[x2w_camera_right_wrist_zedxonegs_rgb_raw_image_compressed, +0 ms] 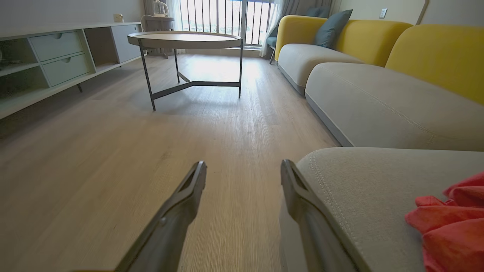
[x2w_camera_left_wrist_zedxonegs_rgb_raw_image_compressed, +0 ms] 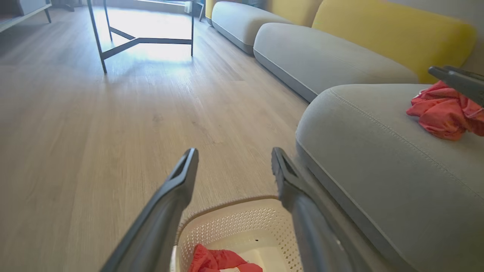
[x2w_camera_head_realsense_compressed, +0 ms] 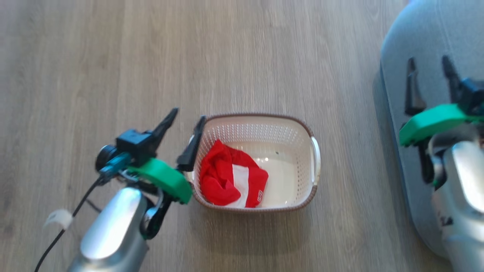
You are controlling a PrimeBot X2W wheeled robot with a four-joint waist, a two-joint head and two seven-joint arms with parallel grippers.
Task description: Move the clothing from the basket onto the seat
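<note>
Head view: the left gripper (x2w_camera_head_realsense_compressed: 189, 114) is spread and empty. The basket (x2w_camera_head_realsense_compressed: 264, 116) stands just to its right, with one red garment (x2w_camera_head_realsense_compressed: 227, 175) inside. The right gripper (x2w_camera_head_realsense_compressed: 428, 59) is spread and empty over the seat (x2w_camera_head_realsense_compressed: 427, 26).

Left wrist view: the basket (x2w_camera_left_wrist_zedxonegs_rgb_raw_image_compressed: 234, 223) and garment (x2w_camera_left_wrist_zedxonegs_rgb_raw_image_compressed: 215, 260) lie below the spread fingers (x2w_camera_left_wrist_zedxonegs_rgb_raw_image_compressed: 185, 177). A second garment (x2w_camera_left_wrist_zedxonegs_rgb_raw_image_compressed: 442, 111) lies on the seat (x2w_camera_left_wrist_zedxonegs_rgb_raw_image_compressed: 378, 151), well to the right.

Right wrist view: the right gripper (x2w_camera_right_wrist_zedxonegs_rgb_raw_image_compressed: 242, 163) is spread. The second garment (x2w_camera_right_wrist_zedxonegs_rgb_raw_image_compressed: 450, 223) lies on the seat (x2w_camera_right_wrist_zedxonegs_rgb_raw_image_compressed: 378, 181), right of it.

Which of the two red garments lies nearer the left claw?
The red-and-white fabric garment inside the cream perforated plastic basket, right beside the left claw. The other red garment lies crumpled on the grey upholstered seat cushion.
</note>
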